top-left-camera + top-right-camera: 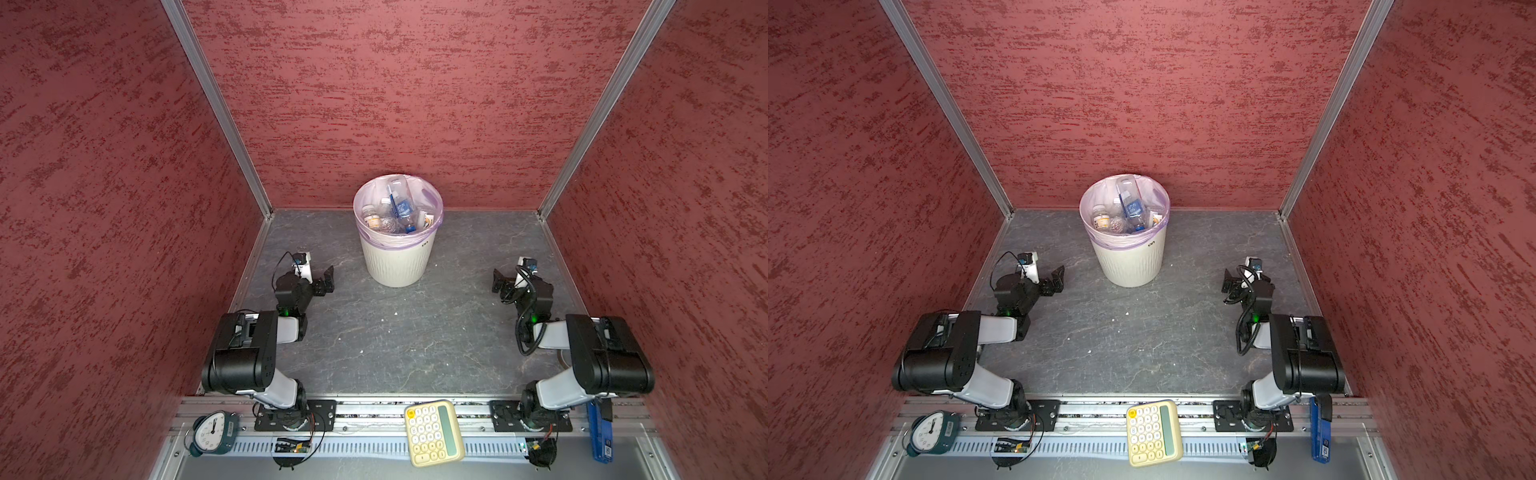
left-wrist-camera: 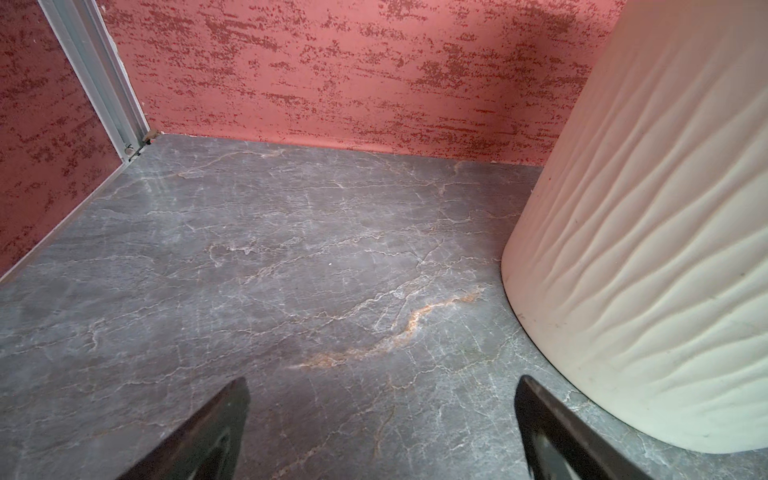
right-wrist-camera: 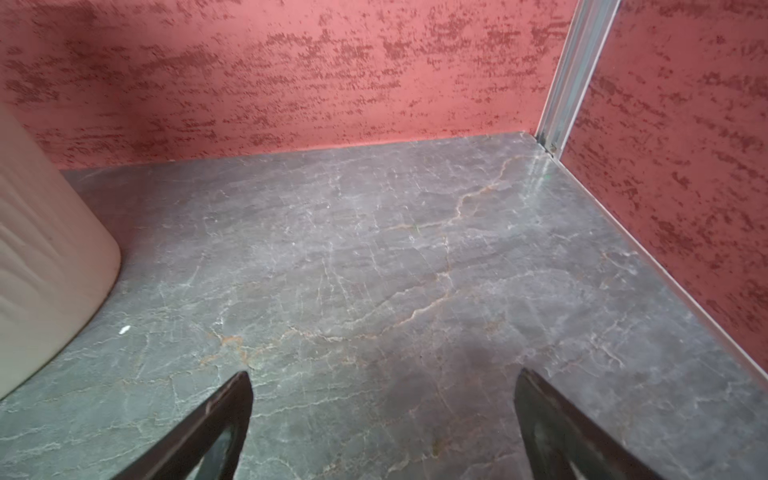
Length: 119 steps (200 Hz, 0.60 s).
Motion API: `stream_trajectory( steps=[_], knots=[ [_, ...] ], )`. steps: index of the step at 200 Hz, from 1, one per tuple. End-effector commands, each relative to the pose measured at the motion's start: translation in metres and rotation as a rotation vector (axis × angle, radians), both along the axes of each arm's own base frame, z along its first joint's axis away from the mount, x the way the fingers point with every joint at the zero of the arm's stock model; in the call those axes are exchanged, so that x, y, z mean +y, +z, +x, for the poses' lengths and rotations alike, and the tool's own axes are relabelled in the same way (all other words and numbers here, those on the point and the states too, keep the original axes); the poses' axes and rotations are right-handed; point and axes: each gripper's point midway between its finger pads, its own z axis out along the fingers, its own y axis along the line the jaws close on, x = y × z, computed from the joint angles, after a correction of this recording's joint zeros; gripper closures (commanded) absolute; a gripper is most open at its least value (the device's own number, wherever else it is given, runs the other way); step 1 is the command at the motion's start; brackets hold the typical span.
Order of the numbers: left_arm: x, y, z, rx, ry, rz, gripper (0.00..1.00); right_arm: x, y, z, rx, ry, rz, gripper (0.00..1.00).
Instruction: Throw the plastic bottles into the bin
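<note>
The left gripper [image 1: 325,282] and right gripper [image 1: 498,283] hang low over the grey marbled tabletop [image 1: 395,340], both spread wide and empty. Between and just beyond them stands the bin [image 1: 395,262], nearer the left gripper, with the plastic bottles [image 1: 397,208] jumbled inside; none visible outside. Red textured walls [image 1: 415,83] enclose three sides

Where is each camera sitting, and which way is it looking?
Both top views: high above the front edge, looking down at the table and the bin of plastic bottles; the left arm and right arm show.
Left wrist: low on the left arm, facing the back wall; left gripper open.
Right wrist: same on the right arm; right gripper open.
Shared: both wrist views catch the bin's ribbed side.
</note>
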Motion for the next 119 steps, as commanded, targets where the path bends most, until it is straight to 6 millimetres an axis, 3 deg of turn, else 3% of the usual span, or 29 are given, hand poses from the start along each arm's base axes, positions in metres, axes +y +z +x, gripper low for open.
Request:
stream_trajectory(
  steps=[1,119],
  knots=[
    [0.0014,0.006,0.0041,-0.017,0.009,0.025,0.01,0.0014,0.0195,-0.0006,-0.112,0.015,0.004,0.02],
    [0.0015,0.0054,0.0045,-0.014,0.007,0.021,0.01,0.0008,0.0203,-0.0015,-0.114,0.01,0.006,0.01]
  ],
)
